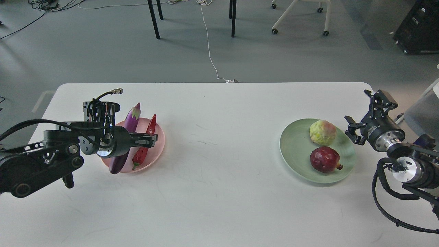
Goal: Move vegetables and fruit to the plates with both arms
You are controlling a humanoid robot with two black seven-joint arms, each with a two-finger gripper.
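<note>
The purple eggplant [127, 135] and the red chili pepper [148, 139] lie side by side on the pale pink plate [160, 144] at the left. My left gripper [154, 138] hovers across them, pointing right, its fingers slightly apart and holding nothing. The yellow-green fruit [322, 132] and the dark red pomegranate [325, 159] sit on the pale green plate [295, 147] at the right. My right gripper [358, 107] is just right of that plate's rim, open wide and empty.
The white table [219, 192] stretches between the two plates and to the front. Its far edge runs along the top, with chair legs [154, 20], a white cable [209, 48] and grey floor beyond.
</note>
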